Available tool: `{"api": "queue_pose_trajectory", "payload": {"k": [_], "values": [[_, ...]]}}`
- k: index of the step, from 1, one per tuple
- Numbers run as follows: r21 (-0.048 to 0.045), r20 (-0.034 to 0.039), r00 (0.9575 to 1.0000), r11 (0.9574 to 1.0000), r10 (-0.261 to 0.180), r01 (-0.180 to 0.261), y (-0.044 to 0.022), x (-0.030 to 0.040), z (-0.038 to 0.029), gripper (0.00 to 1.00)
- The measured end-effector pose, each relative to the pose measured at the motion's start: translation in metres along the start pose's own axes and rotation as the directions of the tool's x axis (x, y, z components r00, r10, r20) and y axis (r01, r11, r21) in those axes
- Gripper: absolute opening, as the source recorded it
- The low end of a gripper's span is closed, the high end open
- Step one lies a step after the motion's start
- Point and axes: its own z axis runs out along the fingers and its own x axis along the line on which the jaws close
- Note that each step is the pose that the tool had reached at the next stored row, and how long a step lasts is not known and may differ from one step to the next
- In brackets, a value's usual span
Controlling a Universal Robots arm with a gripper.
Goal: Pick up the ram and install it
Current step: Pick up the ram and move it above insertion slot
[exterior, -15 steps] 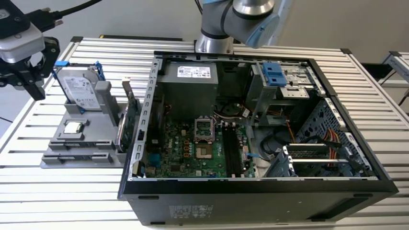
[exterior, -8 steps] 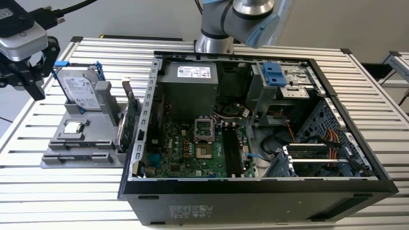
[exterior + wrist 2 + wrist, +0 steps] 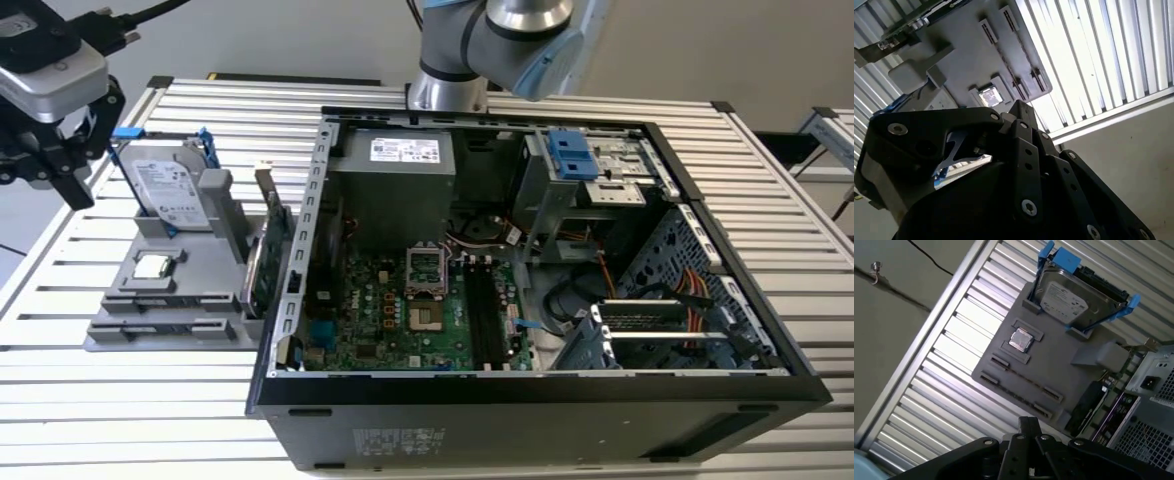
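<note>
The end effector (image 3: 78, 196) hangs closed, its fingertips drawn together with nothing between them, over the exterior view's left margin of the surface (image 3: 147, 400). It is up beside the hard drive (image 3: 171, 190), which stands tilted in its blue frame. The ram (image 3: 1025, 377) is well apart from it, lower down on the grey holder (image 3: 203, 272). It sits past the small square processor chip (image 3: 154, 266), in the slotted row nearer that chip.

In the first wrist view the closed tips (image 3: 1029, 421) point toward the holder with clear air between them and the ram. The second wrist view also shows the tips (image 3: 1021, 106) meeting above the holder.

The holder lies on slatted metal. Bare slats lie open on its side away from the computer case (image 3: 534, 385) and along its slotted end. On its other side an upright green expansion card (image 3: 271, 255) stands between the holder and the case wall, so that flank is tight. The case is open, with the motherboard's dark memory sockets (image 3: 483, 315) exposed.

The ram shows edge-on as a thin, dark, straight strip between two end clips. I cannot make out its face or colour.
</note>
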Motion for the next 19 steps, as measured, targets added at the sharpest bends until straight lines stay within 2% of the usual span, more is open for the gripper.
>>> {"api": "queue_pose_trajectory", "payload": {"k": [5, 10, 12, 13, 19], "values": [[-0.0006, -0.0023, 0.9988, 0.9988, -0.049, 0.049, 0.0000, 0.0000, 0.0000, 0.00], [-0.0014, -0.0049, 0.9949, 0.9949, -0.101, 0.101, 0.0000, 0.0000, 0.0000, 0.00], [-0.0018, -0.0059, 0.9925, 0.9925, -0.122, 0.122, 0.0000, 0.0000, 0.0000, 0.00], [-0.0022, -0.0069, 0.9896, 0.9897, -0.143, 0.143, 0.0000, 0.0000, 0.0000, 0.00], [-0.0034, -0.0097, 0.9788, 0.9789, -0.204, 0.204, 0.0000, 0.0000, 0.0000, 0.00]]}}
